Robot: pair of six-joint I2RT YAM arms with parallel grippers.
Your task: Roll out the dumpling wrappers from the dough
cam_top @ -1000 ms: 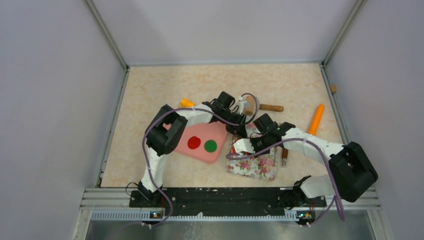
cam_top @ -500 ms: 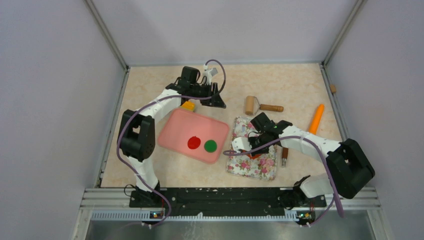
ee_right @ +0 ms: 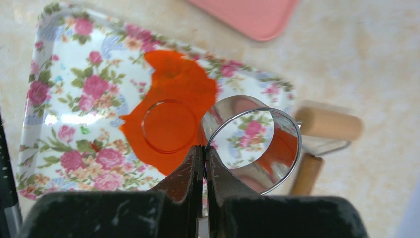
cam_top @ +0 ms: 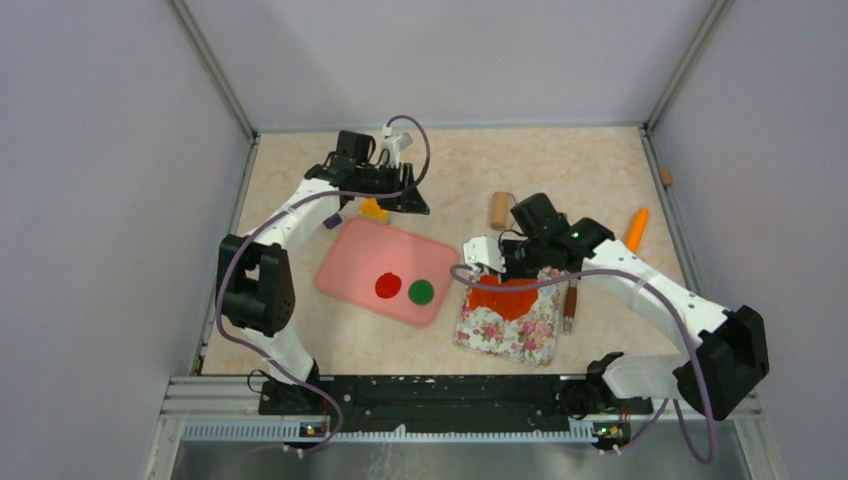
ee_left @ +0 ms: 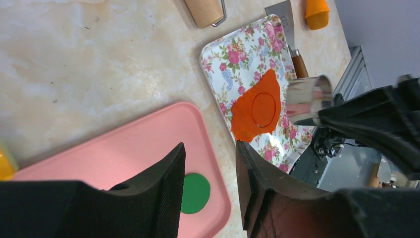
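Note:
The dough (cam_top: 505,296) (ee_right: 198,89) is a flat orange-red sheet on the floral tray (cam_top: 515,338) (ee_left: 233,54). A round cut outline (ee_right: 168,126) (ee_left: 263,109) is pressed into it. My right gripper (cam_top: 487,262) (ee_right: 204,148) is shut on the wall of a metal ring cutter (ee_right: 257,171) (ee_left: 309,99), held well above the dough's back edge. Two dumpling wrappers, one red (cam_top: 388,286) and one green (cam_top: 421,291) (ee_left: 194,192), lie on the pink tray (cam_top: 355,262) (ee_left: 124,148). My left gripper (cam_top: 418,205) (ee_left: 210,148) hangs open and empty beyond the pink tray's far edge.
A wooden rolling pin (cam_top: 497,210) (ee_left: 205,10) lies behind the floral tray. An orange carrot-shaped stick (cam_top: 635,230) (ee_left: 317,7) lies at the right. A scraper with a wooden handle (cam_top: 570,300) (ee_left: 292,49) rests by the tray's right edge. A yellow piece (cam_top: 375,211) sits near the left gripper.
My left arm swung from over the rolling pin to beyond the pink tray's far edge, and its jaws widened. My right gripper rose with the cutter, uncovering the dough and its ring mark.

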